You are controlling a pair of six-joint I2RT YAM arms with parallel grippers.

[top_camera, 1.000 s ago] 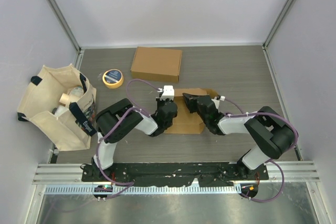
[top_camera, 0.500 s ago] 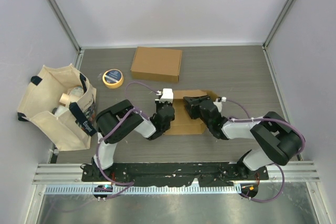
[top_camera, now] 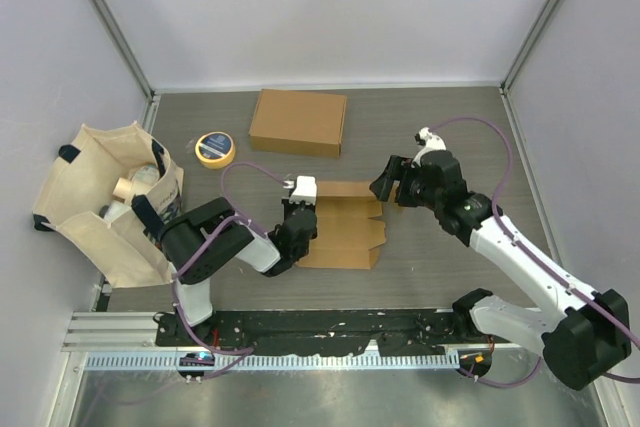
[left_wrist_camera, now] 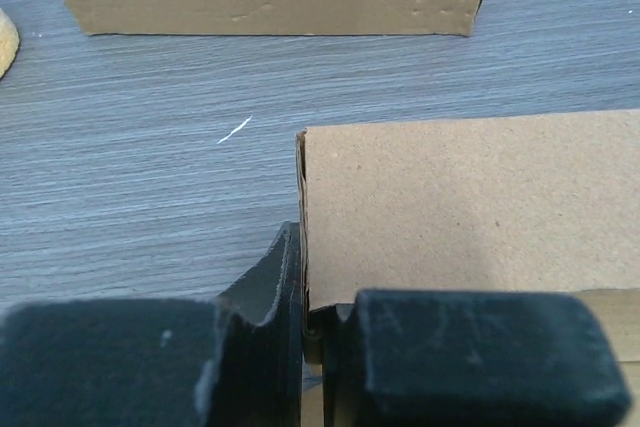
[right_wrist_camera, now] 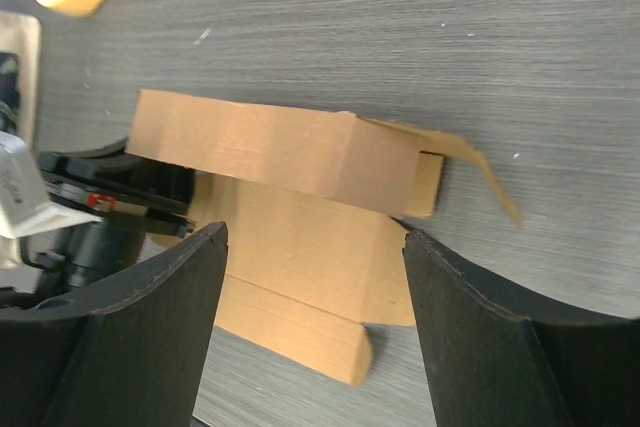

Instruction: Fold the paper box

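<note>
Jaws of your left gripper (left_wrist_camera: 308, 312) pinch the paper box (left_wrist_camera: 450, 207) wall; your right gripper (right_wrist_camera: 312, 247) stands wide open, empty.

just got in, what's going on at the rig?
Two arms are folding a cardboard box. The left arm has its jaws shut on the box's left wall, holding it in place. The right arm hovers over the right end with its jaws open, holding nothing. The box is half folded, and a flap sticks out loose.
</note>
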